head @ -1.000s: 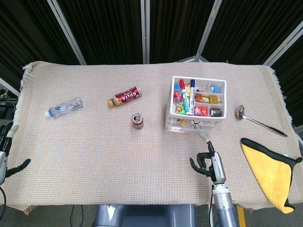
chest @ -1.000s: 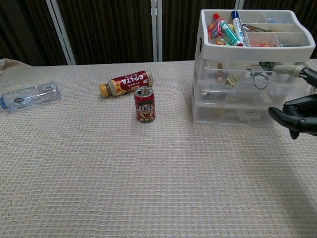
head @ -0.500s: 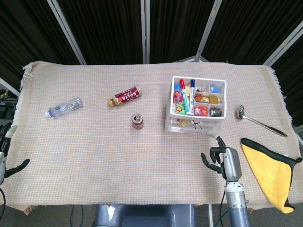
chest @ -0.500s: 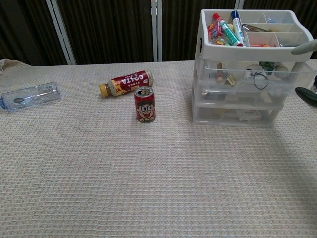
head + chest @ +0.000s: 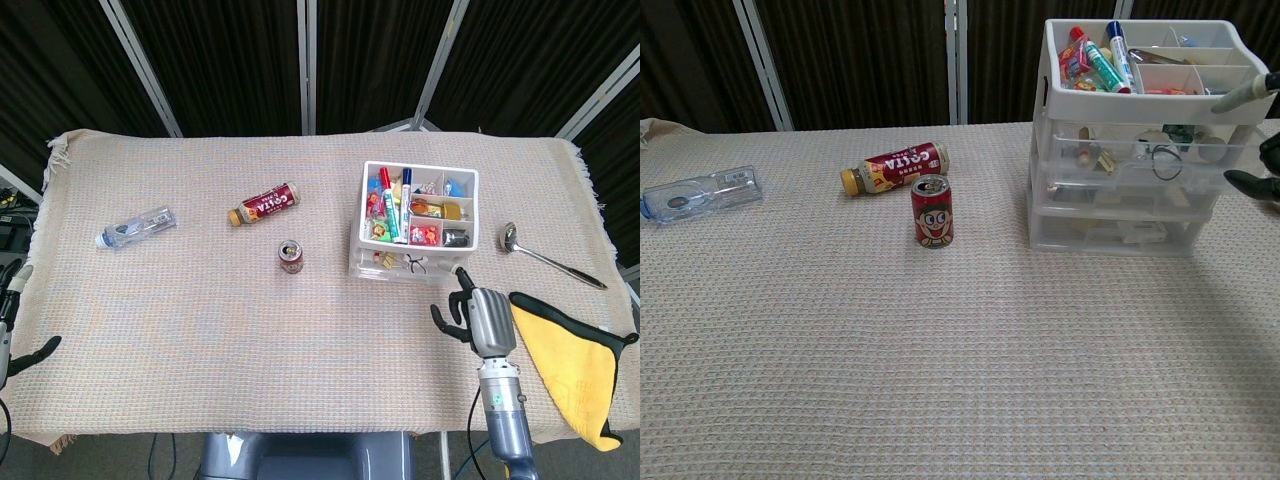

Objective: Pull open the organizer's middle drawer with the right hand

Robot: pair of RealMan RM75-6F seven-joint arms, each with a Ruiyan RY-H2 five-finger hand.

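Three drawers on the organizer (image 5: 1140,150), the top one out a little and the lower two looking flush in the chest view; the middle drawer (image 5: 1125,192) was not pulled out. Organizer sat on the far-right part of the table (image 5: 200,340), top tray full of pens and small bits.

Right hand (image 5: 478,318) had shifted over the last second. It started near the organizer's front, roughly under its right half, then slid right and a bit farther in. It ended just off the organizer's near-right corner, one finger stretched toward that corner, the rest loosely curled, holding nothing. Chest view caught only its fingertips (image 5: 1252,182) at the right edge, beside the drawer stack; contact not clear to me.

My read: it had moved off the drawer front, not onto it. No grip on the middle drawer yet, so the pull hadn't started. It would need to come back left and hook the middle front.

Left hand (image 5: 12,325) sat at the near-left table edge, mostly cut off; couldn't tell its state.

Farther out: red can (image 5: 932,211) upright left of the organizer, brown bottle (image 5: 893,166) lying beyond it, clear bottle (image 5: 698,191) far left. Spoon (image 5: 548,256) and yellow cloth (image 5: 570,355) on the right side, cloth just beside the right hand.
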